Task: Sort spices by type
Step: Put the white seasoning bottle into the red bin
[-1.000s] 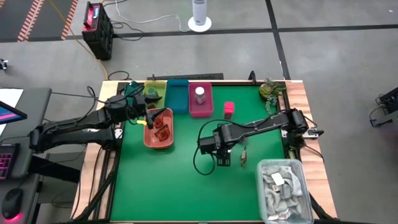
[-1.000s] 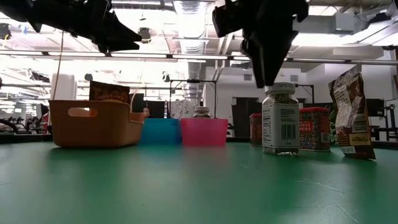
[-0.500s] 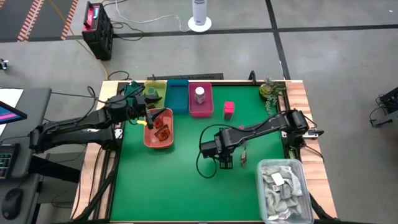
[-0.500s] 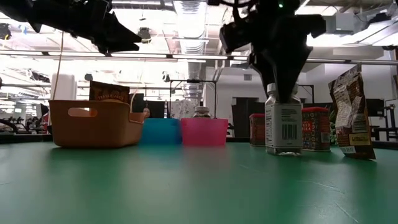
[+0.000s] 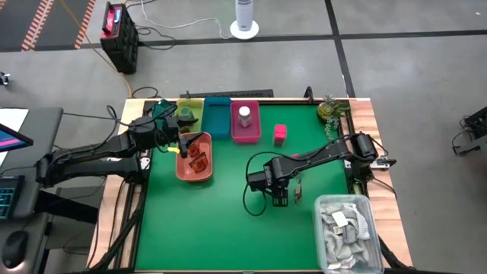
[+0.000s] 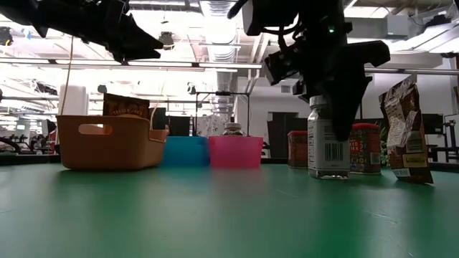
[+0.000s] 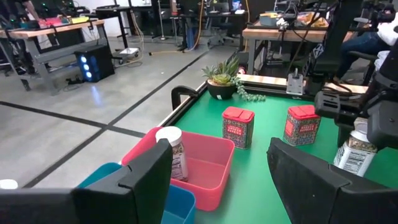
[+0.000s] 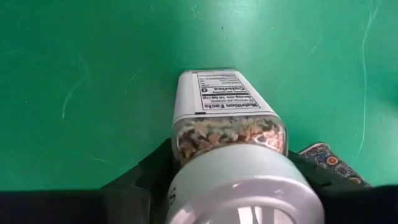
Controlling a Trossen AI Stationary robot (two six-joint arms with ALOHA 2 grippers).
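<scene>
Green surface (image 5: 213, 221): orange tray (image 5: 193, 164) with red-brown sachets (image 5: 197, 157) at left; blue tray (image 5: 218, 118) and pink tray (image 5: 246, 126) at the far edge, one white-capped jar (image 5: 244, 116) in the pink. Left gripper (image 5: 177, 139) above the orange tray, fingers apart, empty. Right gripper (image 6: 331, 107) down over a second white-capped jar (image 6: 328, 147), upright mid-surface just beside a standing sachet (image 6: 404, 132); fingers flanking the neck, closure not confirmed. Recommended: centre on the neck below the cap, clamp square, lift straight to spare the sachet, then carry to the pink tray.
</scene>
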